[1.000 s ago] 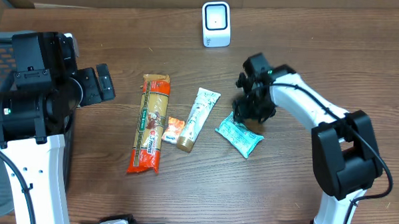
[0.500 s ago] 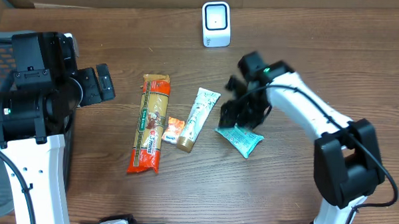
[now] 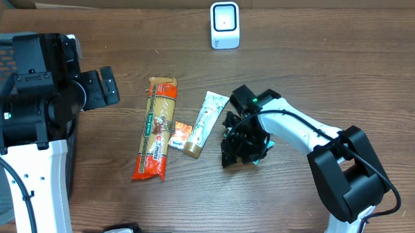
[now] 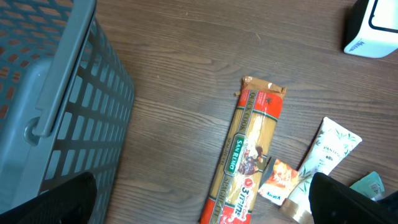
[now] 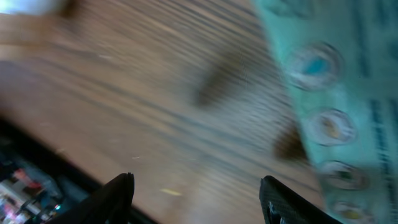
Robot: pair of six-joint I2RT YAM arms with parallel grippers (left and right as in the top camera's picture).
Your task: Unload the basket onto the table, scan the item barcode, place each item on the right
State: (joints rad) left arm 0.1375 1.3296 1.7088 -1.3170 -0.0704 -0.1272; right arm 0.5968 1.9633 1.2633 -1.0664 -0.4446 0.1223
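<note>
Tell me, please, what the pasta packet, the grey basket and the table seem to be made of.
Pasta packet: thin plastic film, probably, slightly glossy; its end is crimped.
Basket: matt grey moulded plastic, by its even lattice.
Table: wood or wood-look laminate, matt; grain lines show.

The right claw (image 3: 239,147) has moved down and to the left. One second ago it was at the upper edge of the teal packet (image 5: 336,93). Now it is over the packet and hides most of it from above.
</note>
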